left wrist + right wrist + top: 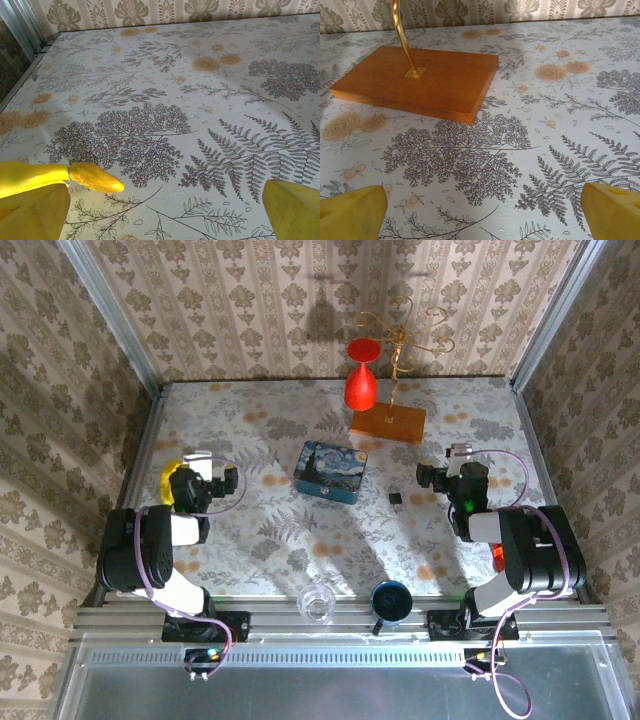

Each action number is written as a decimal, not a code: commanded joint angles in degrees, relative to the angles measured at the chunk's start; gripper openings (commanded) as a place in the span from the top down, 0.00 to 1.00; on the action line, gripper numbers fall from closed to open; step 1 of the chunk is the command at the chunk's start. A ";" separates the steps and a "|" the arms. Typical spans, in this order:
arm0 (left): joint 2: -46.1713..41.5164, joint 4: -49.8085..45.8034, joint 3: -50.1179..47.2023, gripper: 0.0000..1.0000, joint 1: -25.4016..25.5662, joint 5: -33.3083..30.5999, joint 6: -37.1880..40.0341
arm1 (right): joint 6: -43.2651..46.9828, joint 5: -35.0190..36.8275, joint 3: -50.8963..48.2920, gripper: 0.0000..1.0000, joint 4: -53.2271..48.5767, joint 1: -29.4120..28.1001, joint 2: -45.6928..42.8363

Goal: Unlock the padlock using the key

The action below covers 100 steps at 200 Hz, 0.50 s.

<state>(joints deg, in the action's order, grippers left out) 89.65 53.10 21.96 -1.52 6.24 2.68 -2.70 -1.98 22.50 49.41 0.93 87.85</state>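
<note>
The padlock (396,498) is seen lying on the table (270,420), between the blue tin (331,472) and the right arm. The right gripper (482,202) is spread wide and empty over bare table, near a wooden base (420,82). The left gripper (162,202) is likewise spread wide and empty, with a yellow object (95,178) close beside one finger.

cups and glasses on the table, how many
3: a red goblet by the wooden stand at the back, a clear glass and a dark blue cup at the near edge. Others may be hidden.
</note>
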 commanded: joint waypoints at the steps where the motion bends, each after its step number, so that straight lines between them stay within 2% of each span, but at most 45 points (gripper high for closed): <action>1: -0.48 0.01 0.32 0.00 0.51 0.18 1.19 | 1.06 -1.09 0.81 0.00 -0.54 -0.05 -0.31; 100: -0.57 -0.06 0.37 0.00 0.75 -0.35 1.37 | 1.12 -0.92 0.79 0.00 -0.63 -0.09 -0.29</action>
<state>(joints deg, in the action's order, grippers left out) 89.65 53.08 21.96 -1.10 6.17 2.85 -2.70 -2.17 22.50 49.36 0.93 87.85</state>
